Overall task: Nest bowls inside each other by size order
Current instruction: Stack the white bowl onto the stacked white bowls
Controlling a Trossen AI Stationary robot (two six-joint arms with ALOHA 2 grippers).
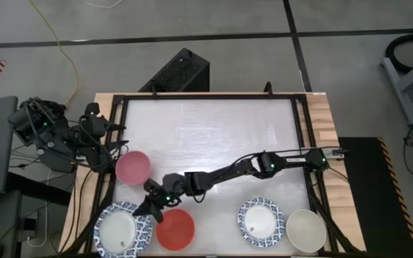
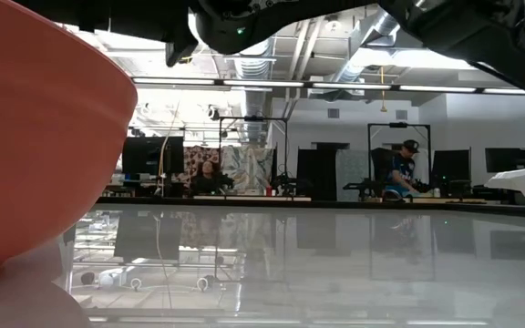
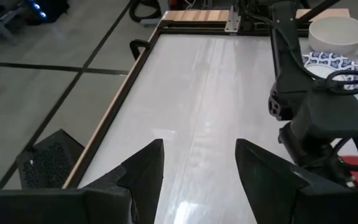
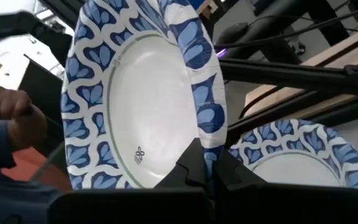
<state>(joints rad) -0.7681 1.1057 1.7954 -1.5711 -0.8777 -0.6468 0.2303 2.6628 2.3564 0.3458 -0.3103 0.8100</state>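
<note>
My right gripper (image 1: pixel 148 209) reaches across the table to the near left corner and is shut on a blue-and-white patterned plate (image 1: pixel 122 229), which fills the right wrist view (image 4: pixel 142 99). A second blue-and-white plate (image 4: pixel 291 155) lies under it. A red bowl (image 1: pixel 175 229) stands right beside them on the table. A pink bowl (image 1: pixel 133 166) stands at the left edge. A third blue-and-white plate (image 1: pixel 261 218) and a cream-white bowl (image 1: pixel 306 229) stand near right. My left gripper (image 3: pixel 197 180) is open and empty at the left edge, by the pink bowl. My right gripper pinches the patterned rim (image 4: pixel 211 134) of the upper blue-and-white plate between its two fingers, on the side nearest the red bowl. The fingers reach in nearly level from the table's right. The plate's hollow faces the wrist camera, its held edge raised off the plate below.
The right arm (image 1: pixel 264 163) reaches well above the middle of the table. A black frame (image 1: pixel 210 97) runs round the white table top. A hand and a blue sleeve (image 4: pixel 11 118) show beyond the held plate. The far half of the table holds no bowls.
</note>
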